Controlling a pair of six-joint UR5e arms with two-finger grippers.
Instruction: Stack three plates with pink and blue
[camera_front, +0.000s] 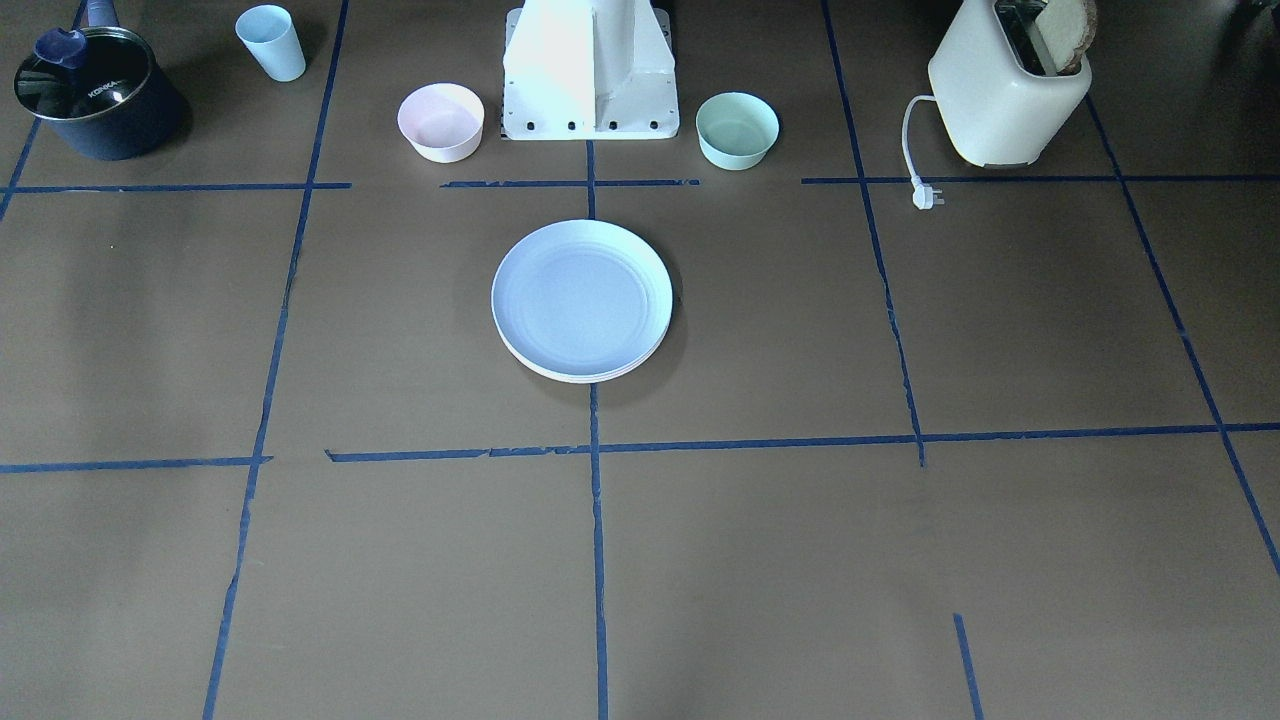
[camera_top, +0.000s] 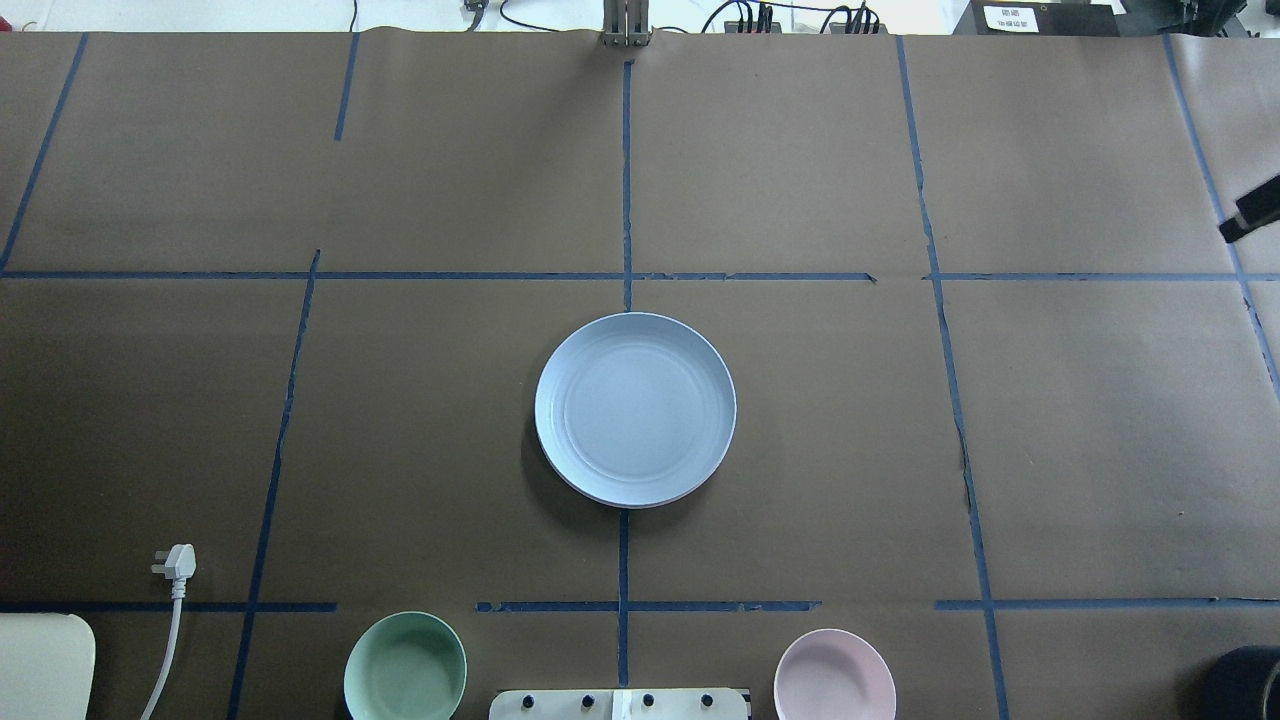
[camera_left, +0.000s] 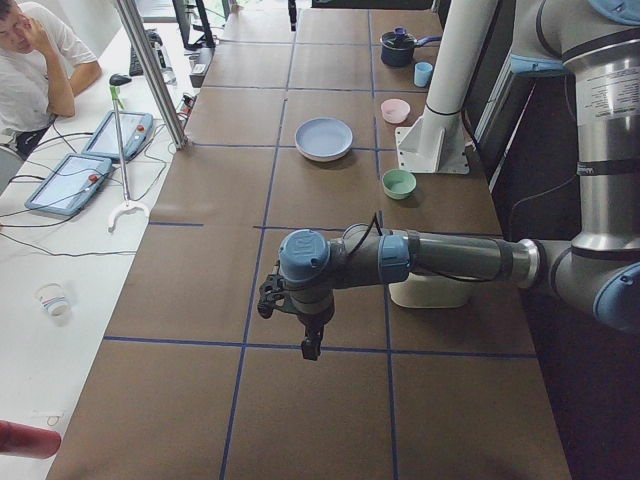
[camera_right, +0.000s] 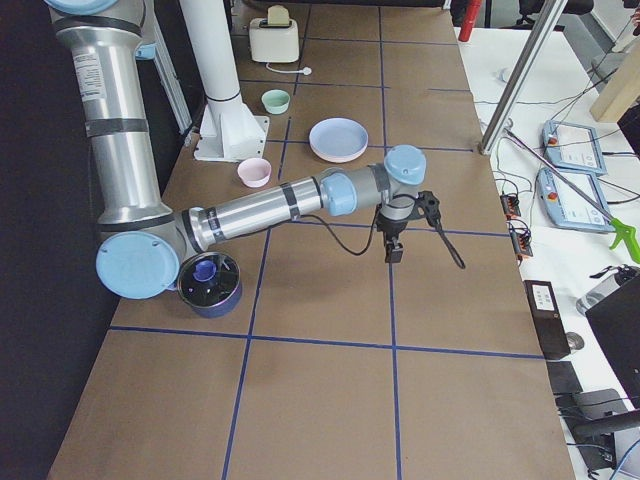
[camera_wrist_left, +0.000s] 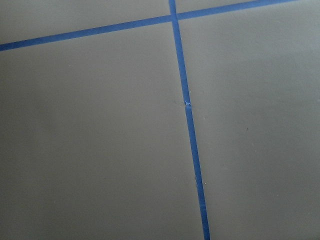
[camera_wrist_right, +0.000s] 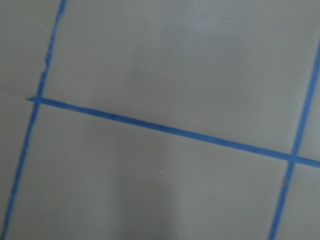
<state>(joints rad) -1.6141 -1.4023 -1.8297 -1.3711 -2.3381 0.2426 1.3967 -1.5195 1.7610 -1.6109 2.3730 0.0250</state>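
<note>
The pale blue plate lies on top of a stack at the table's middle, also in the overhead view. Thin pale rims of plates below it show at the stack's edge. The pink plate and the cream-white plate are otherwise hidden under it. My left gripper hangs over bare table far from the stack, on the robot's left. My right gripper hangs over bare table on the robot's right. I cannot tell whether either is open or shut. Both wrist views show only brown paper and blue tape.
A small pink bowl and a mint bowl flank the robot's base. A pale blue cup, a dark pot, a toaster and its plug stand along that side. An operator sits beside the table.
</note>
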